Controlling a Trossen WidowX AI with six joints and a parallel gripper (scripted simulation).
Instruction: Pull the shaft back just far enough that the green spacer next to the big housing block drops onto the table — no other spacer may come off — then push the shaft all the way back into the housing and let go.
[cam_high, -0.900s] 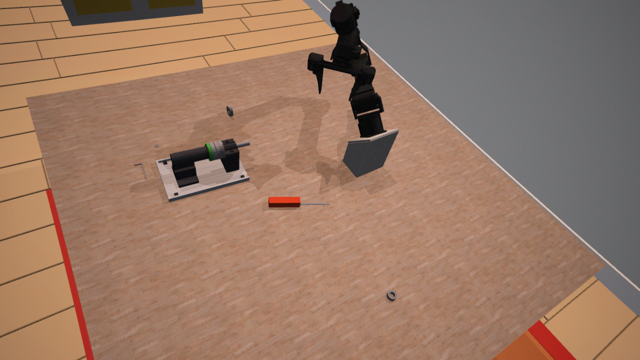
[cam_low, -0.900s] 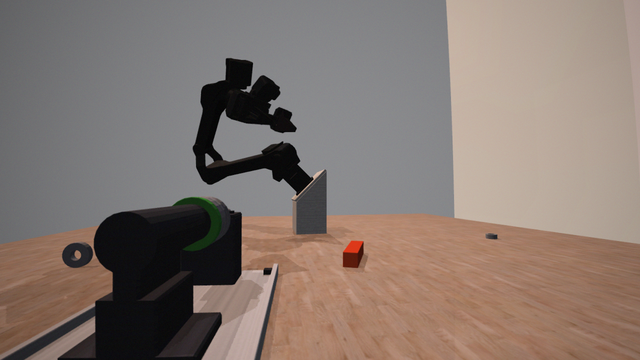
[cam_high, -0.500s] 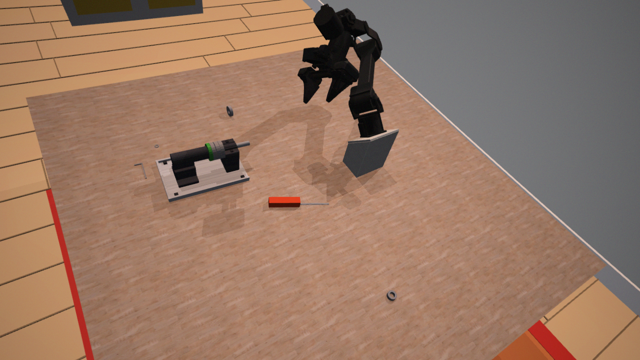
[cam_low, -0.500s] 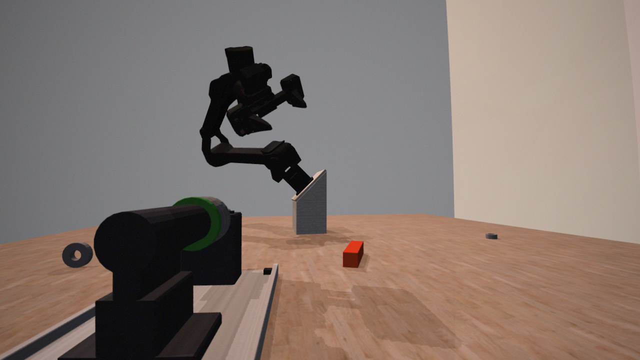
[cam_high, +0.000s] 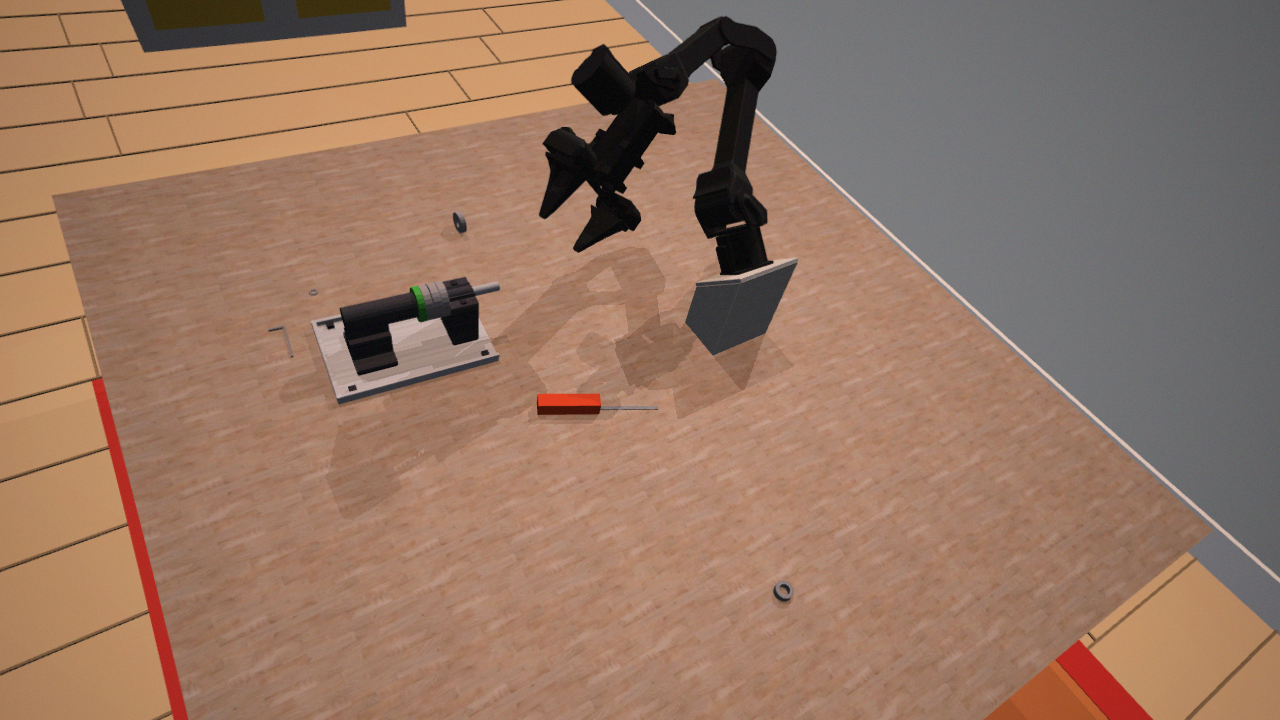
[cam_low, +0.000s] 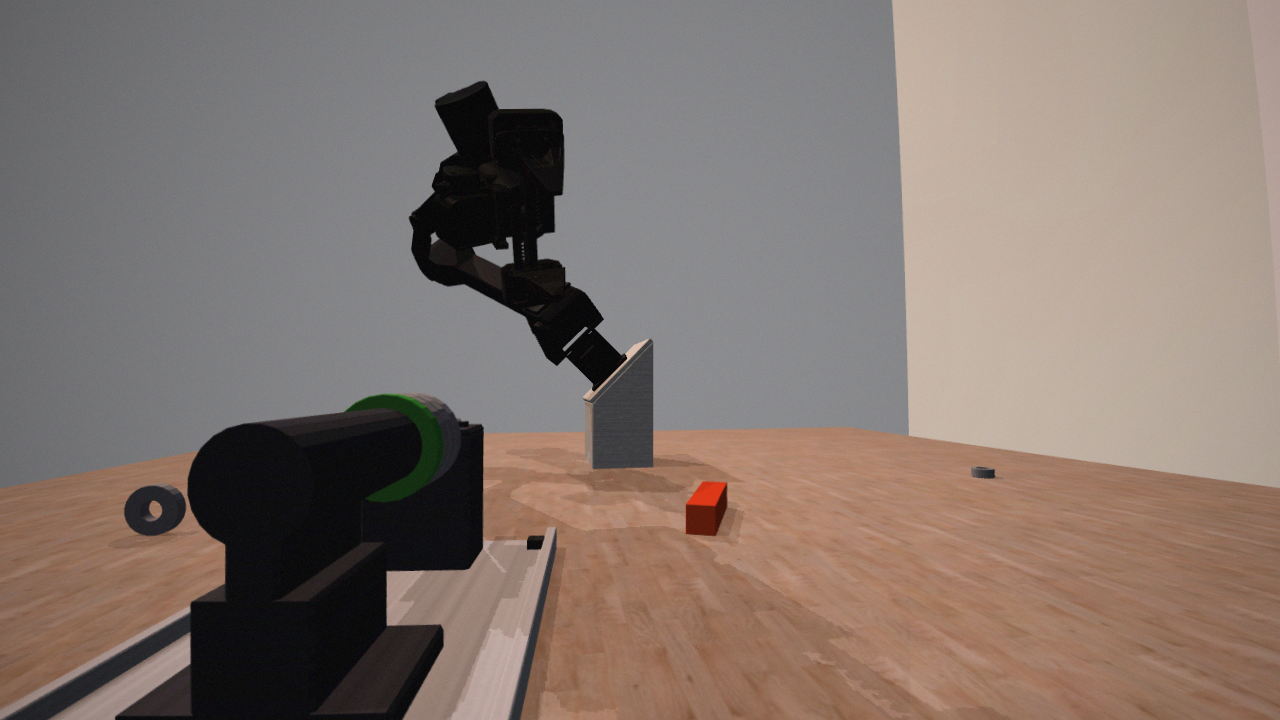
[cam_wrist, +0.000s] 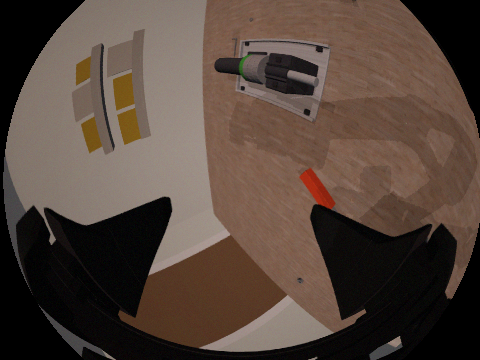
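Observation:
The green spacer (cam_high: 418, 303) (cam_low: 429, 447) (cam_wrist: 243, 67) sits against the black cylindrical housing (cam_high: 375, 313) (cam_low: 313, 465) (cam_wrist: 227, 65). Grey spacers (cam_high: 435, 299) (cam_wrist: 255, 68) sit beside it, between it and the black support block (cam_high: 461, 320) (cam_low: 429, 528) (cam_wrist: 280, 80). The silver shaft (cam_high: 486, 288) (cam_wrist: 304, 79) sticks out of that block on the arm's side. My gripper (cam_high: 559, 234) (cam_wrist: 242, 209) is wide open and empty, high above the table, to the right of the shaft's end in the top view. Its fingertips are hard to make out in the exterior view.
The fixture stands on a pale base plate (cam_high: 411, 371) (cam_wrist: 320, 97). A red-handled screwdriver (cam_high: 568, 403) (cam_low: 706, 508) (cam_wrist: 318, 189) lies in front of the arm's mount (cam_high: 738, 308) (cam_low: 619, 429). One dark ring (cam_high: 459, 222) (cam_low: 154, 510) stands behind the fixture; another (cam_high: 783, 591) (cam_low: 982, 471) lies far off. A hex key (cam_high: 285, 338) lies beside the plate.

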